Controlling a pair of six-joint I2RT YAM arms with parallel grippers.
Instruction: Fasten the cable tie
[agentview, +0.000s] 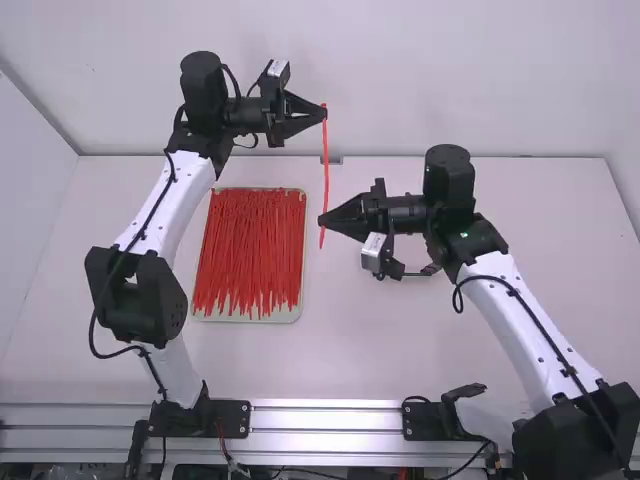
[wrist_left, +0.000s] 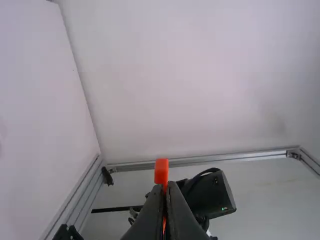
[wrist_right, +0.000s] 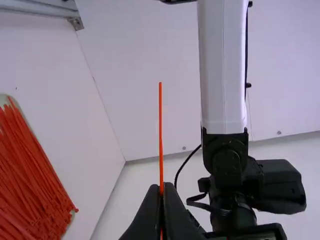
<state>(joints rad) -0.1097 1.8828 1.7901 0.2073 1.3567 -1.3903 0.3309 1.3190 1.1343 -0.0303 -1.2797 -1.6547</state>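
A single red cable tie hangs straight in the air above the table, right of the tray. My left gripper is shut on its top end, and the square head sticks out just past the fingertips. My right gripper is shut on the tie near its lower end, and the thin strap runs away from the fingers. The tie is straight, not looped.
A tray holding several red cable ties lies on the table's left half, under the left arm. The same pile is seen from the right wrist. The right half of the white table is bare.
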